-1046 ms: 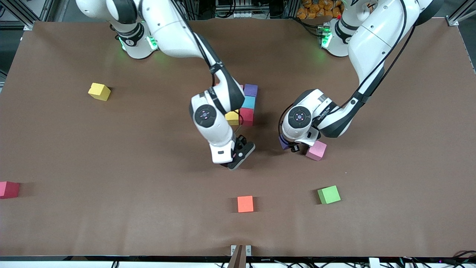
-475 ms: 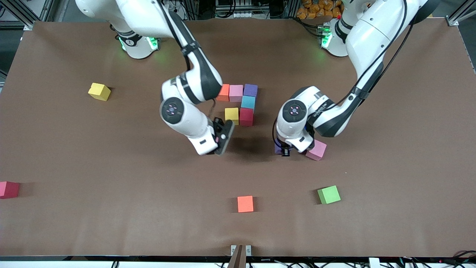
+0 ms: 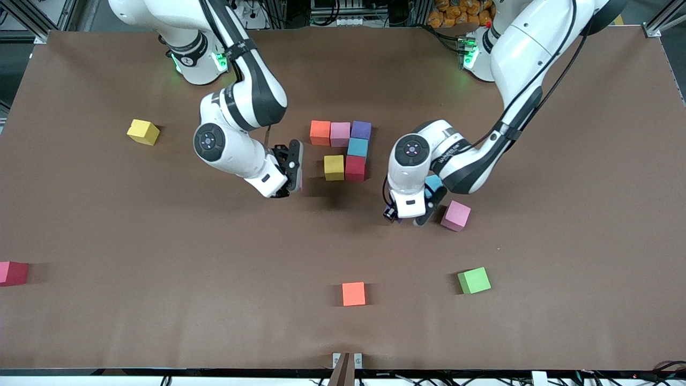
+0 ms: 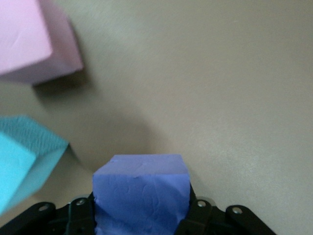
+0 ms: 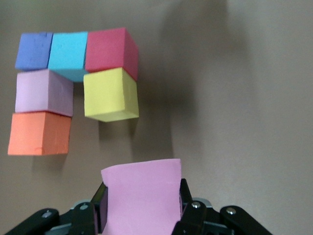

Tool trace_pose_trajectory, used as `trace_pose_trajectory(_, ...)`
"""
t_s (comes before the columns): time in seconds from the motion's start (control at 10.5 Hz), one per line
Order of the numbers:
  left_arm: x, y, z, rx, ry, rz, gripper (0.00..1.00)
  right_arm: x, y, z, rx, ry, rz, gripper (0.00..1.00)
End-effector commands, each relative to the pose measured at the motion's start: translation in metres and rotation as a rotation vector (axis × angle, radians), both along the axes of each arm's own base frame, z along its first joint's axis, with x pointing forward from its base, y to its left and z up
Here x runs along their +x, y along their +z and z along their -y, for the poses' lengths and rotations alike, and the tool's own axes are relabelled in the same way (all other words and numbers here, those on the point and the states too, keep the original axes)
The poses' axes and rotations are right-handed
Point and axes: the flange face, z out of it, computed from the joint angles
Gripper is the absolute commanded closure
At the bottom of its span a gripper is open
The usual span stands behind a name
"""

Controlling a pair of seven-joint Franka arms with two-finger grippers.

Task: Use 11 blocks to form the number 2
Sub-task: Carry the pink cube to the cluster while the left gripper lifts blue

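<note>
Since a second ago, right gripper (image 5: pixel 142 215) has swung beside the yellow block (image 3: pixel 334 167), clamped on a pink block (image 5: pixel 142 196). Left gripper (image 4: pixel 142 220) clamps a purple block (image 4: pixel 141 191) over the tabletop (image 3: pixel 161 321).

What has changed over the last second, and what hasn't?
The right end effector, holding a pink block, swung up from just below the yellow and red blocks to beside the partial number 2. The left end effector shifted slightly, gripping a purple block. Loose blocks stayed put.
</note>
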Motion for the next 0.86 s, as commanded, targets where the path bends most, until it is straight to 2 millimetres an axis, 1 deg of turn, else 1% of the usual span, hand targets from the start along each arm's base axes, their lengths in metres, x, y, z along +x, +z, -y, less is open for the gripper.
trace_pose_trajectory(0.0, 0.021, 0.012, -0.016, -0.048, -0.156, -0.004, 1.0, -0.048, -0.022, -0.016, 0.028, 0.066, 0.063, 1.0)
trace_pose_trajectory(0.1, 0.03, 0.018, -0.021, -0.078, -0.194, -0.015, 1.0, -0.058, -0.032, -0.021, 0.024, 0.055, 0.085, 1.0)
trace_pose_trajectory(0.19, 0.03, 0.021, -0.021, -0.089, -0.227, -0.021, 1.0, -0.068, -0.041, -0.025, 0.018, 0.06, 0.111, 1.0)
trace_pose_trajectory(0.38, 0.028, 0.024, -0.015, -0.076, -0.298, -0.01, 1.0, -0.074, -0.05, -0.023, 0.012, 0.048, 0.109, 1.0)
trace_pose_trajectory(0.48, 0.029, 0.028, -0.016, -0.068, -0.355, -0.006, 1.0, -0.079, -0.057, -0.025, 0.021, 0.027, 0.097, 1.0)
trace_pose_trajectory(0.57, 0.027, 0.034, -0.012, -0.062, -0.399, -0.003, 1.0, -0.09, -0.063, -0.033, 0.041, 0.001, 0.108, 1.0)
trace_pose_trajectory(0.67, 0.021, 0.037, -0.007, -0.044, -0.448, -0.019, 1.0, -0.094, -0.069, -0.039, 0.039, -0.002, 0.126, 1.0)
trace_pose_trajectory(0.76, 0.015, 0.036, 0.0, -0.035, -0.487, -0.029, 1.0, -0.096, -0.073, -0.04, 0.036, 0.0, 0.126, 1.0)
